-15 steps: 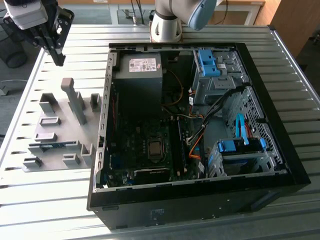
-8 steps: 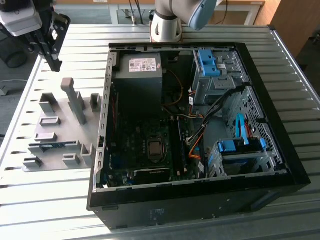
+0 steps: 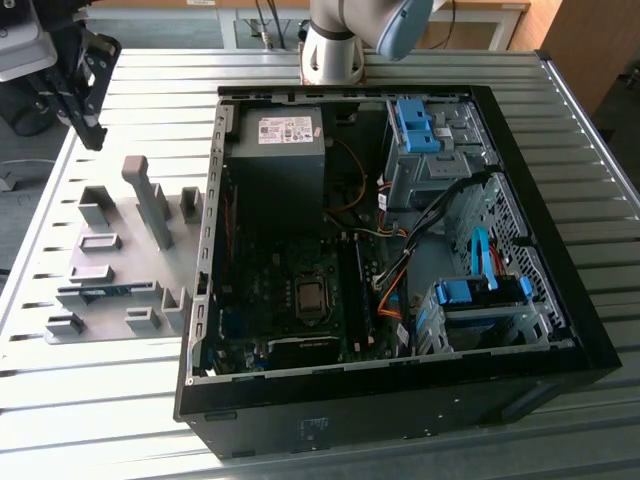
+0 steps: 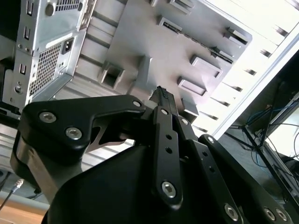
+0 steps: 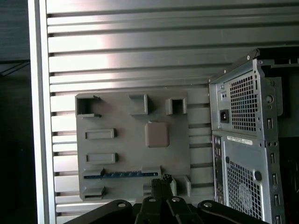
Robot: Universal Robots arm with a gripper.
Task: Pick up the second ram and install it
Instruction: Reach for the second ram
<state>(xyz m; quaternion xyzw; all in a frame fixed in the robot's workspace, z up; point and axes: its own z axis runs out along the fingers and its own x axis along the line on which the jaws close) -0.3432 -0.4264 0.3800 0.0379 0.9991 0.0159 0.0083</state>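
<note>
Nearest the lens, the end effector (image 5: 163, 180) is seen with its fingers brought together and nothing clamped between them. It is held clear above the slatted desk (image 5: 140, 46), near the grey fixture plate (image 5: 135, 140) that lies beside the open computer case (image 3: 400, 425). The second ram (image 5: 122, 174) is lodged in a long holder of that plate, close to the fingertips in the first wrist view, and has not been lifted. For the pick to be done well, it is judged that the fingers must be parted, squared to the stick's long sides and centred on it, so that it is drawn out without tilting. A white label (image 3: 285, 130) is carried by the power supply (image 3: 275, 165), but its print cannot be made out.
</note>
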